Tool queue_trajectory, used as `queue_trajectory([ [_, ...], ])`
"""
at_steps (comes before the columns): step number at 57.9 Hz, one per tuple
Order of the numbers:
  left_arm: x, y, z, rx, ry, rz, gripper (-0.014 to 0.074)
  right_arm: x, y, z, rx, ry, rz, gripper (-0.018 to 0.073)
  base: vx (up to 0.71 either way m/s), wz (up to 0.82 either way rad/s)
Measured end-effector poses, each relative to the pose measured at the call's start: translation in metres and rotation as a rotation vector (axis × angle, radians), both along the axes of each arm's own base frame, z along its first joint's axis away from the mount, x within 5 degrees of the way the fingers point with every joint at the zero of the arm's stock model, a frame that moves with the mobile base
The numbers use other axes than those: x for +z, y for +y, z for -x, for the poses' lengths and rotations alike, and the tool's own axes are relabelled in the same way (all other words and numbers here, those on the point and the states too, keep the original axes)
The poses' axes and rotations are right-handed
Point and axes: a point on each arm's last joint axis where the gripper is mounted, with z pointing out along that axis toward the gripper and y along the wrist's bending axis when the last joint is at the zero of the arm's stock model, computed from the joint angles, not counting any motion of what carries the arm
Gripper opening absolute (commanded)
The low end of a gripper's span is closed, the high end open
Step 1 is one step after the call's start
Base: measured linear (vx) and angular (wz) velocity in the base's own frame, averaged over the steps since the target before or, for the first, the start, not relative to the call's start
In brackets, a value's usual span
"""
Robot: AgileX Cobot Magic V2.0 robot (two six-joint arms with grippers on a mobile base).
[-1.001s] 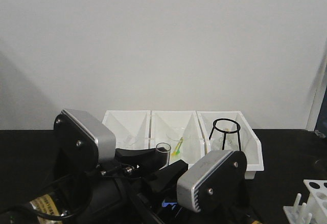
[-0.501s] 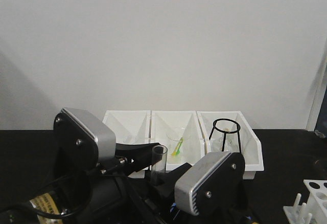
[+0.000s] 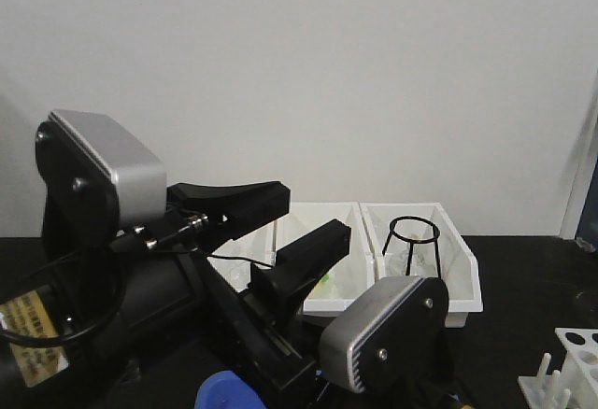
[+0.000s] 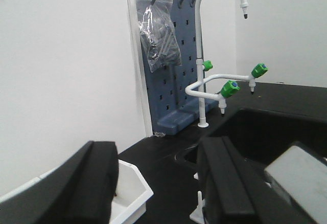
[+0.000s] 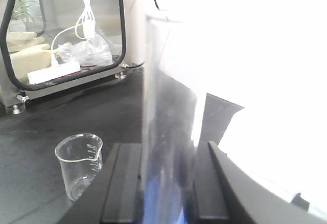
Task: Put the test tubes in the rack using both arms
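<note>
In the right wrist view a clear test tube (image 5: 168,106) stands upright between the two black fingers (image 5: 125,183) of my right gripper (image 5: 166,183), which is shut on it. In the front view the right gripper's silver housing (image 3: 383,330) shows, and the tube is hidden behind the left arm. My left gripper (image 3: 313,215) is raised above it with its jaws spread wide. It also shows in the left wrist view (image 4: 158,157), with nothing between the fingers. The white rack (image 3: 570,367) sits at the lower right corner of the front view.
Three white bins (image 3: 467,283) stand at the back; the right one holds a black wire stand (image 3: 413,241). A glass beaker (image 5: 77,168) stands on the black bench beside the right gripper. A white faucet (image 4: 204,55), a blue pegboard (image 4: 168,81) and a sink (image 4: 276,137) lie beyond the left gripper.
My left arm has lifted and swung up to the left, and its jaws have spread wide. The tube seen between the arms earlier is now hidden in the front view. The right housing has barely moved.
</note>
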Motion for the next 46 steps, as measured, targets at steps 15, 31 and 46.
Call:
queue_trajectory([
  [15,0.004,0.034,-0.018,0.131,0.027,-0.048,0.0402,0.0,0.0,-0.001,-0.006,-0.025,0.024,-0.0008,0.0,0.0],
  [31,0.006,0.069,-0.022,0.245,0.1,-0.112,0.0402,-0.001,-0.016,-0.016,-0.141,-0.026,0.049,-0.0008,0.0,0.0],
  [46,-0.003,0.075,-0.021,0.256,0.183,-0.193,0.0402,-0.003,-0.08,-0.058,-0.417,0.018,0.07,-0.0008,0.0,0.0],
])
